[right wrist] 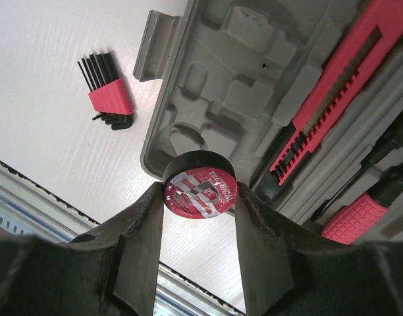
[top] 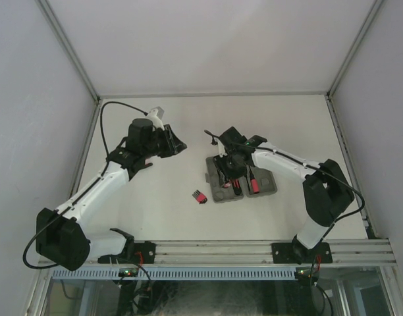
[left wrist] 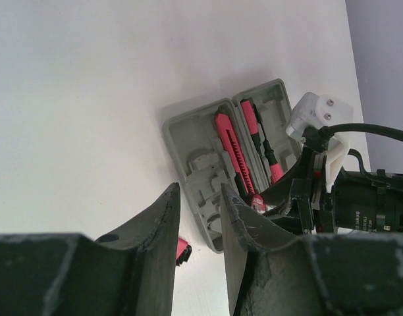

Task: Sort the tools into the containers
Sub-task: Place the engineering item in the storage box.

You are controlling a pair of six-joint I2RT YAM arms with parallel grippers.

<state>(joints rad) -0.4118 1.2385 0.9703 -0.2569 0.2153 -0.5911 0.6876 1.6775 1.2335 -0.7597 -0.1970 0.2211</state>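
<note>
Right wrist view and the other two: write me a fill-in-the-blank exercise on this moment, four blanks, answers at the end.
1. The right gripper is shut on a round black piece with a ____ label.
2. The hex key set lies on the ____, outside the grey case.
3. The left gripper, off to the side of the case, holds ____.
4. The case lies ____, with both halves facing up.

Missing words: red; table; nothing; open.
</note>
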